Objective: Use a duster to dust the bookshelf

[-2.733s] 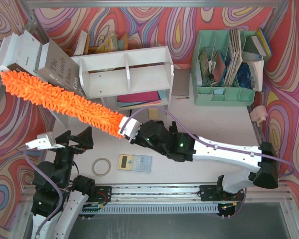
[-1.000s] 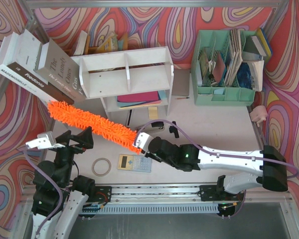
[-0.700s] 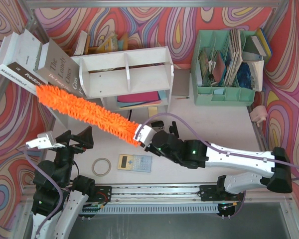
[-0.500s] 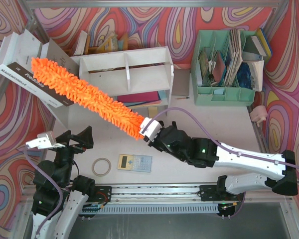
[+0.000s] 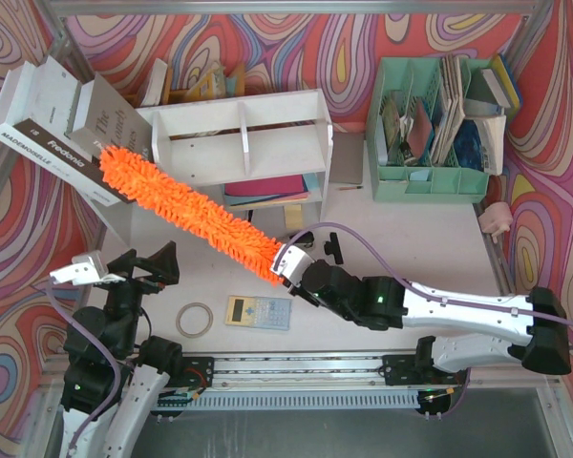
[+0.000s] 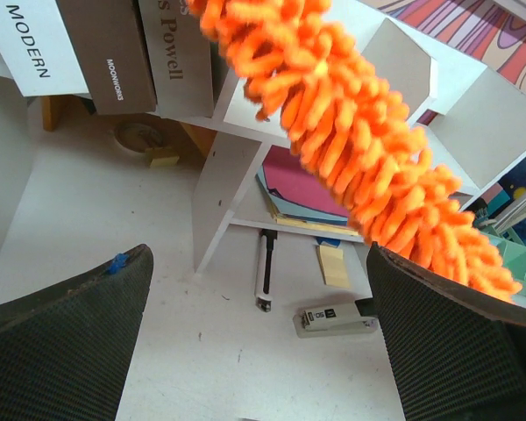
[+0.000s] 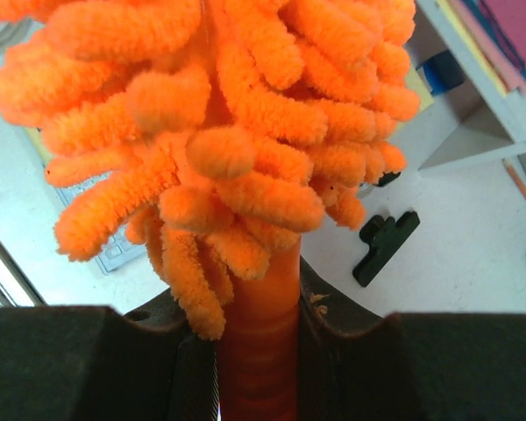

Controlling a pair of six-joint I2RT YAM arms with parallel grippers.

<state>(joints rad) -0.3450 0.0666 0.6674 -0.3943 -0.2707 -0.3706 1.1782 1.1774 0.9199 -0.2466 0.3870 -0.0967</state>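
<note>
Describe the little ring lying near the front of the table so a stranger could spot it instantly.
Find the white bookshelf at the back of the table, then come toward the near edge, past the orange duster. A thin tan ring, likely a tape roll, lies flat just left of a pale rectangular calculator. It is the only round, hollow thing there.

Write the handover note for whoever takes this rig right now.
Right gripper: shut on the duster handle.
Left gripper: open, empty, high at the near left.
Duster: slants from mid-table up-left, tip at the left end of the bookshelf, over the leaning books; contact unclear.
Done: duster is in hand and at the shelf. How much is already dusted cannot be seen.
Left: probably sweep the top and both tiers.
</note>
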